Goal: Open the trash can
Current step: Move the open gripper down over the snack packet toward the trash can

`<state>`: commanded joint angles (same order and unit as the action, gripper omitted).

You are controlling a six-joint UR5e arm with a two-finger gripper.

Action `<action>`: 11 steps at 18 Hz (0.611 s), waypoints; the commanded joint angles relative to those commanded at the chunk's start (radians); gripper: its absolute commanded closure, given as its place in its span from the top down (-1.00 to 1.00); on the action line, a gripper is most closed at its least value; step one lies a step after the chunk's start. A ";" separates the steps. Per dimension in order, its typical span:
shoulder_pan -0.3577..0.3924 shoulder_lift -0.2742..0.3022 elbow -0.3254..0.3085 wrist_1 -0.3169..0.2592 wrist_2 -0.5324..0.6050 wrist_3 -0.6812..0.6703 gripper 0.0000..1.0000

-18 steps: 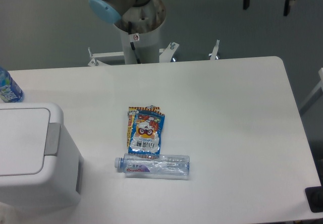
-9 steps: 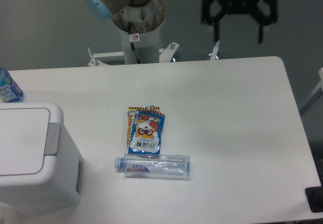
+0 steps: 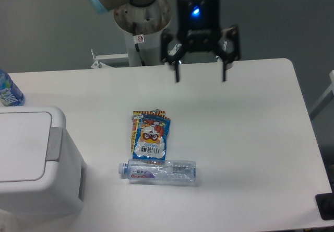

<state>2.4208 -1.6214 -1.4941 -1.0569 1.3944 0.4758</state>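
At the far side of the white rectangular table [image 3: 245, 138], above its far edge, we see the black two-finger gripper [image 3: 201, 78] hanging with its fingers [image 3: 177, 70] pointing down, spread wide apart and holding nothing; a blue light glows on the wrist above it. At the near left corner we find the large white boxy plastic trash can [image 3: 34, 164] with rounded corners; its flat white lid [image 3: 21, 146] lies closed, and the grey rectangular push bar [image 3: 54, 143] runs along the lid's right edge. The gripper is well apart from the trash can. Near the middle of the table we note a colourful blue and orange snack packet [image 3: 150, 134] lying flat, and just beside its near edge a clear plastic bottle [image 3: 159, 171] on its side, cap to the left. At the far left edge, a blue-labelled bottle [image 3: 9, 89] is partly cut off by the frame.
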 joint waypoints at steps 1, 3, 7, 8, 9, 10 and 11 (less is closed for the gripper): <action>-0.017 -0.009 0.002 0.000 0.000 -0.029 1.00; -0.048 -0.032 0.012 0.002 0.000 -0.097 1.00; -0.115 -0.096 0.063 0.002 0.003 -0.210 1.00; -0.133 -0.116 0.077 0.002 0.006 -0.251 1.00; -0.141 -0.126 0.081 0.002 0.006 -0.276 1.00; -0.153 -0.133 0.084 0.003 0.006 -0.281 1.00; -0.166 -0.140 0.087 0.003 0.006 -0.284 1.00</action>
<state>2.2551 -1.7609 -1.4067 -1.0538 1.4005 0.1918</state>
